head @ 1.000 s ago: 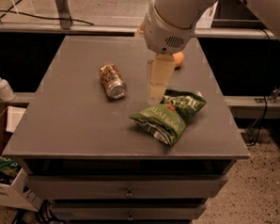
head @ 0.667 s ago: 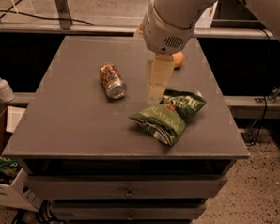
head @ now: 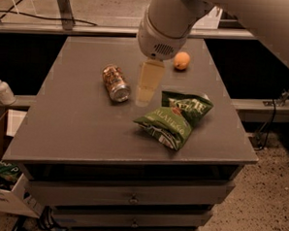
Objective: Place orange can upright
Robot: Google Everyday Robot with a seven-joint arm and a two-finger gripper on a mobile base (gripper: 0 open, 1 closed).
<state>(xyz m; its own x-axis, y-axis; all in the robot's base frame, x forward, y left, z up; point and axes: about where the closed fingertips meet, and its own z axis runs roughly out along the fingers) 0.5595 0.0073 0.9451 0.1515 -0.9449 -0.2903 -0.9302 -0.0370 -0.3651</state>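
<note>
Gripper [head: 149, 83] just drifted a bit toward 9 o'clock. It's hanging over the table [head: 61, 132] with nothing in it, and it's spread wide open. The orange can [head: 116, 83] hasn't budged. It's lying on its side just at the gripper's 9 o'clock, so I'd guess it's lining up a grab. The orange [head: 182, 60] is at 1, the chip bags [head: 176, 120] at 5.

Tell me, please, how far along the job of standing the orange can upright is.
Nothing looks done: the orange can lies on its side on the table. In hand: the tool hangs beside it, not touching. Left: grasp the can, turn it and set it on end.
</note>
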